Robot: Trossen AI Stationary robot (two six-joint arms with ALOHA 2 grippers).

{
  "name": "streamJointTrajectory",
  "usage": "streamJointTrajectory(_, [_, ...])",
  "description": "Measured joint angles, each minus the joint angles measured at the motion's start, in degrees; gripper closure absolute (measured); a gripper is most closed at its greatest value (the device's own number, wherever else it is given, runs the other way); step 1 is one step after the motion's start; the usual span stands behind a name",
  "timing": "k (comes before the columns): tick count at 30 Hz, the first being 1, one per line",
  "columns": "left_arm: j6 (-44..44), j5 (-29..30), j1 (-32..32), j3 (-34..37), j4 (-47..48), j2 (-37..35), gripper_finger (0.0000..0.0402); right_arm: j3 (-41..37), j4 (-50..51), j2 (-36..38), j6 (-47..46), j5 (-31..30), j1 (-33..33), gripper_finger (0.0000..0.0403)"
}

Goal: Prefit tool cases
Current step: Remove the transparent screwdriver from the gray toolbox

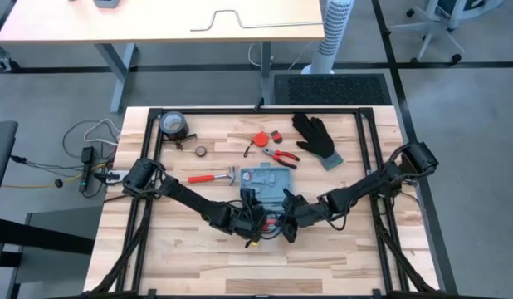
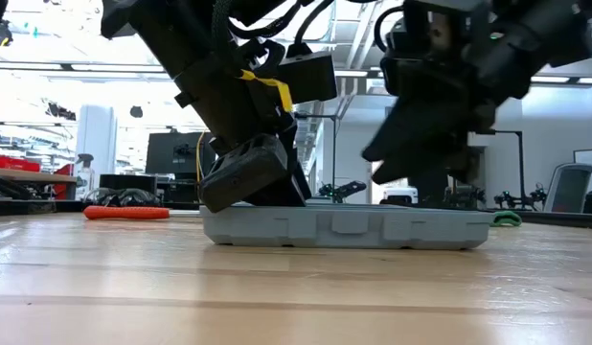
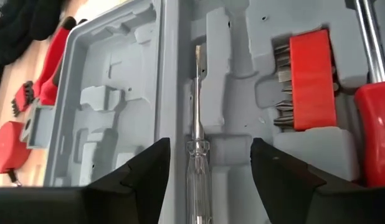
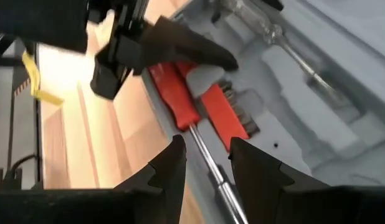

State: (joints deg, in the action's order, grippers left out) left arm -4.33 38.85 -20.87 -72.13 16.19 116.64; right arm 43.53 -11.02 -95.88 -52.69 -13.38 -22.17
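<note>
The tool case (image 1: 269, 184) lies open and flat on the table, its grey-blue moulded slots facing up (image 3: 118, 93). A clear-handled screwdriver (image 3: 195, 155), a red bit holder (image 3: 311, 81) and a red-handled screwdriver (image 4: 174, 93) lie in the slots. My left gripper (image 3: 208, 180) is open low over the case's near edge (image 2: 253, 177), one finger on each side of the clear handle. My right gripper (image 4: 208, 168) is open beside it (image 1: 283, 218), its fingers on either side of the red screwdriver's metal shaft (image 4: 205, 152).
Beyond the case lie a red-handled hammer (image 1: 211, 177), red pliers (image 1: 281, 156), a red tape measure (image 1: 261, 139), a black glove (image 1: 316, 137), a tape roll (image 1: 173, 124) and a small ring (image 1: 200, 151). Black frame rails (image 1: 373, 158) border the table. Bare wood lies toward the near edge.
</note>
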Motion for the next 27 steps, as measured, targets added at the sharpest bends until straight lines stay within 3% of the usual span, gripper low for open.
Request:
streamJointTrajectory(15, [0.16,1.54,1.87,-0.15,0.20,0.02,0.0189,0.12,-9.88,-8.22,-3.22,3.14,1.53,0.0266])
streamJointTrajectory(21, [0.18,2.91,2.26,-2.02,0.87,0.07,0.0189,0.10,-10.99,-8.30,-4.44,4.01,1.27,0.0266])
streamJointTrajectory(27, [0.00,-2.24,3.69,-1.04,1.09,-0.10,0.0189,0.07,-10.69,-8.26,-5.39,4.08,1.27,0.0266])
